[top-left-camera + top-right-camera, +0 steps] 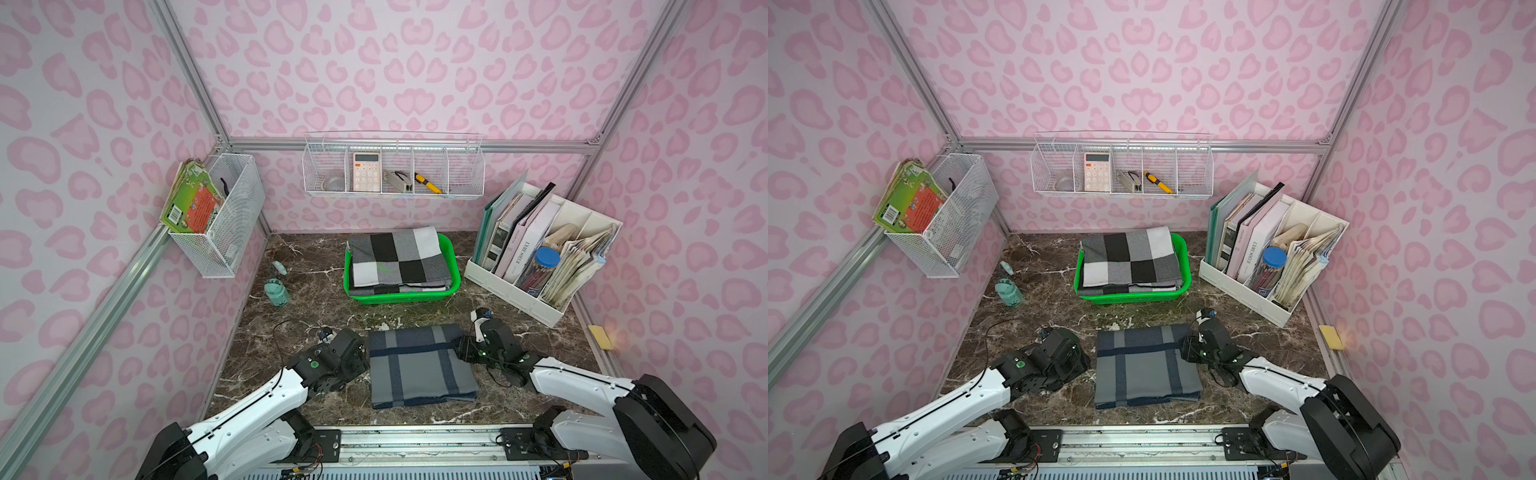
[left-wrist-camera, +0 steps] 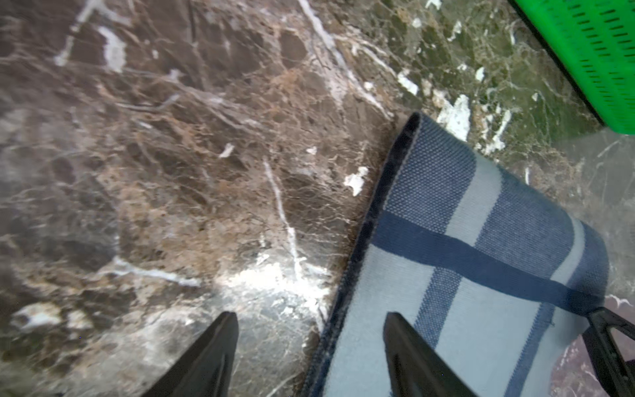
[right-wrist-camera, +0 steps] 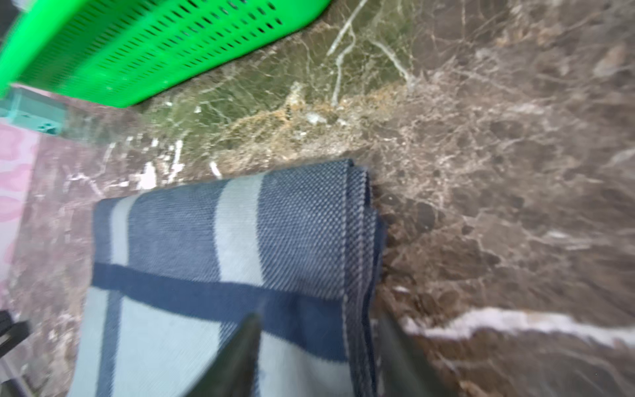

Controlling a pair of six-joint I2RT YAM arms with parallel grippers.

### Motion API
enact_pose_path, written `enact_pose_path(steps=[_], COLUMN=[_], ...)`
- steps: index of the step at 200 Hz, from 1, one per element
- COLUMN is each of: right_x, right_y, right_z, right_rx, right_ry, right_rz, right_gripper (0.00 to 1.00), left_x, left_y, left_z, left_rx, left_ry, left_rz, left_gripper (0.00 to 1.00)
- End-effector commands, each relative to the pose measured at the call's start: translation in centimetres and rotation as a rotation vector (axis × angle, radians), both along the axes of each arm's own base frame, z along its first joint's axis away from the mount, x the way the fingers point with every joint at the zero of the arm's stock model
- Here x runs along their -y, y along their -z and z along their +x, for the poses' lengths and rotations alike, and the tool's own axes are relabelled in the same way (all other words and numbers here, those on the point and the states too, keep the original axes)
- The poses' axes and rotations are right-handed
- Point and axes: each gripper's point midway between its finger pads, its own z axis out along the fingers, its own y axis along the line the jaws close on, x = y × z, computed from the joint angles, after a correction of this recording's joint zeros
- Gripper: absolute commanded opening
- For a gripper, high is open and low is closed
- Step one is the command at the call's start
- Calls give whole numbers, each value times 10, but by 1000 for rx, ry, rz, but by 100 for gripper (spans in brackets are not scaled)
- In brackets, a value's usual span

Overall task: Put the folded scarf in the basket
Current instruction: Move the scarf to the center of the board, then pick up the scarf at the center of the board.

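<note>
Straddling folded scarf [image 1: 419,365] edges, left hand [image 2: 309,316] and right hand [image 3: 318,318] both spread open; lettering on book [image 1: 524,245] unreadable.

Basket [image 1: 403,297] floor hidden under checked scarf [image 1: 395,257]; right wrist view blurred; calculator [image 1: 367,171] keys illegible.

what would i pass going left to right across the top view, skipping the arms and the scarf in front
wire basket of books → teal jar → green basket → white file rack → yellow sponge
</note>
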Motion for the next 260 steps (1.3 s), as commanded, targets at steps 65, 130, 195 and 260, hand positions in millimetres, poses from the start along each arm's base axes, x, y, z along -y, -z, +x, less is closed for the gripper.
enact_pose_path(steps=[65, 130, 195, 260], right_x=[-3, -8, -18, -29], right_y=[1, 16, 21, -50], right_z=[-9, -16, -22, -21], right_rx=[-40, -85, -101, 143], right_ry=[-33, -63, -106, -151], right_rz=[82, 91, 92, 197], right_gripper=[71, 70, 43, 0], left_x=[40, 41, 57, 63], left_y=[7, 31, 53, -23], left_z=[29, 29, 30, 44], left_rx=[20, -44, -104, 129], left_ry=[128, 96, 109, 198], left_rz=[-38, -15, -58, -59], left_gripper=[68, 57, 25, 0])
